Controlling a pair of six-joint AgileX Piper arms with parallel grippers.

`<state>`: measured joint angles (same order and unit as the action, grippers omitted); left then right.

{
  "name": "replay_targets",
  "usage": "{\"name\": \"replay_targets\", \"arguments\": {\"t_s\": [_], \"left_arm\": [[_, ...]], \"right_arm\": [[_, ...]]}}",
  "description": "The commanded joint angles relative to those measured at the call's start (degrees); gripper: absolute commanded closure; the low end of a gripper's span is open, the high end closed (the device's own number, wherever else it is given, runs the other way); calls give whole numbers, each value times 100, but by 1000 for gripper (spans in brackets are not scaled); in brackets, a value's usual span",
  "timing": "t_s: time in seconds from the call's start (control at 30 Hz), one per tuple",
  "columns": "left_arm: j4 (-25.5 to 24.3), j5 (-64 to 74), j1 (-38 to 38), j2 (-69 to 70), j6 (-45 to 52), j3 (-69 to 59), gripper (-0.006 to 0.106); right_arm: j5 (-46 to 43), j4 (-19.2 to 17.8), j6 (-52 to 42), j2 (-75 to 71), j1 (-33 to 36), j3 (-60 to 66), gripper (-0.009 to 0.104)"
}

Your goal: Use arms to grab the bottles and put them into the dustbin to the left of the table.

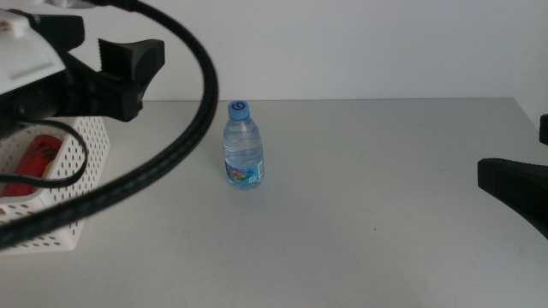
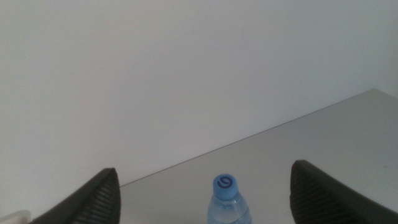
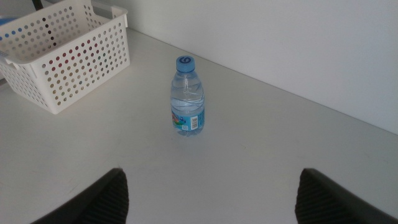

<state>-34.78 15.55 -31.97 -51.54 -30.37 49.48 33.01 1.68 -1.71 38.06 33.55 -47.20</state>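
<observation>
A small clear water bottle (image 1: 243,145) with a blue cap stands upright on the grey table (image 1: 368,197), alone near the middle. My left gripper (image 1: 141,73) hangs high at the left, above the white dustbin (image 1: 60,214), and is open and empty. In the left wrist view the bottle's cap (image 2: 226,185) shows between the wide-apart jaws of that gripper (image 2: 204,169). A red can (image 1: 38,156) lies inside the dustbin. My right gripper (image 1: 512,167) waits at the right edge, open (image 3: 211,173), well short of the bottle (image 3: 188,99).
A thick black cable (image 1: 163,162) from the left arm sweeps across the dustbin and the table's left part. A white wall runs behind the table's far edge. The dustbin (image 3: 68,50) sits left of the bottle.
</observation>
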Motion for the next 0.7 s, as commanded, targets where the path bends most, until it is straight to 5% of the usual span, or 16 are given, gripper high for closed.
{"name": "replay_targets", "arguments": {"t_s": [0.0, 0.1, 0.57, 0.67], "left_arm": [[-598, -663, 168, -262, -779, 163, 7], [-972, -992, 280, -632, -1047, 163, 7], [-997, -981, 288, -1228, -1730, 148, 7], [-101, -1026, 288, -1217, -1359, 35, 7]], "right_arm": [[-388, -66, -66, -9, 19, -150, 25], [-388, -66, -66, -9, 19, -150, 25], [-388, -66, -66, -9, 19, -150, 25], [-388, -66, -66, -9, 19, -150, 25]]}}
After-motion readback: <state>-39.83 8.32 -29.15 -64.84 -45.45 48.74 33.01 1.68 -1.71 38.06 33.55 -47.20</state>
